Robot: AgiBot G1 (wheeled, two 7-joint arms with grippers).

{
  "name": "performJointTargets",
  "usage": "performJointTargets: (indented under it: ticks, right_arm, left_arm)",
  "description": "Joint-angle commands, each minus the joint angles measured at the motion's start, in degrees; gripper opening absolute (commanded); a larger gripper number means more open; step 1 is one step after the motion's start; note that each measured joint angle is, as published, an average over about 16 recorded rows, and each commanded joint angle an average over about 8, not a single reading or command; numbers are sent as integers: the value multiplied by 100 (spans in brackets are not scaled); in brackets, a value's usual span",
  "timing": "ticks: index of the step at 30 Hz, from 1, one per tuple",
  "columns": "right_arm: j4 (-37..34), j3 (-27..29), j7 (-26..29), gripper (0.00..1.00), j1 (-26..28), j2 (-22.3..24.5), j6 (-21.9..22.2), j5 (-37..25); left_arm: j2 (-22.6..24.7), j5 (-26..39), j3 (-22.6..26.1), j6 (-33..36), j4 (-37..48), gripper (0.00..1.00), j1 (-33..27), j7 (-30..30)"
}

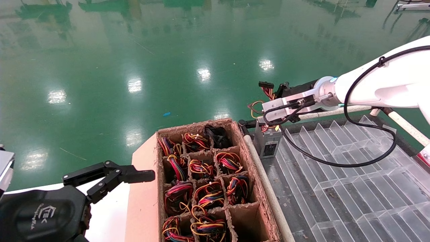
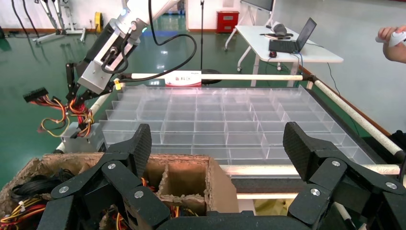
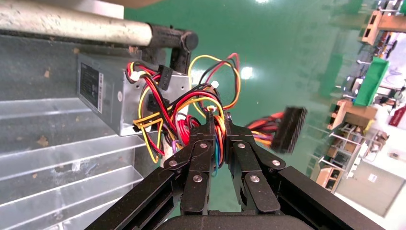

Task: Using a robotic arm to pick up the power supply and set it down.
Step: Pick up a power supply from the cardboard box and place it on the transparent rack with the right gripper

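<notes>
The power supply [image 1: 268, 143] is a small grey metal box with a black-and-white label. It stands upright at the far left corner of the clear divided tray [image 1: 352, 174], close to the rail. Its tied red, yellow and orange wires [image 3: 191, 103] rise from its top. The white robotic arm [image 1: 386, 80] reaches in from the right, and my right gripper [image 3: 216, 120] is shut on that wire bundle just above the box [image 3: 103, 98]. A black connector [image 3: 289, 128] dangles past the fingers. My left gripper [image 2: 218, 139] hangs open and holds nothing, beside the cardboard box.
A cardboard box [image 1: 255, 188] with compartments holds several wire bundles, left of the tray. A metal rail [image 1: 265, 181] runs between box and tray. Green floor lies beyond. A person's hand [image 2: 392, 40] and a table with a laptop [image 2: 297, 40] are far off.
</notes>
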Motion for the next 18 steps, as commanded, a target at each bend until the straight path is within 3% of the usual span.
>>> performJointTargets:
  ticks: [1,5,18]
  right_arm:
    - [-15,-7,-10,49,-12,2,37,-8]
    - [-24,-3,-16,97,-13,0,79,1]
    - [-2,-1,75,100,39,19,-32,14]
  left_arm:
    - [0,0,1,0,0,100,0,0]
    - [-1,-1,0,-1,1,100,0,1]
    - [-1,-1,1,-2,3,100,0,2]
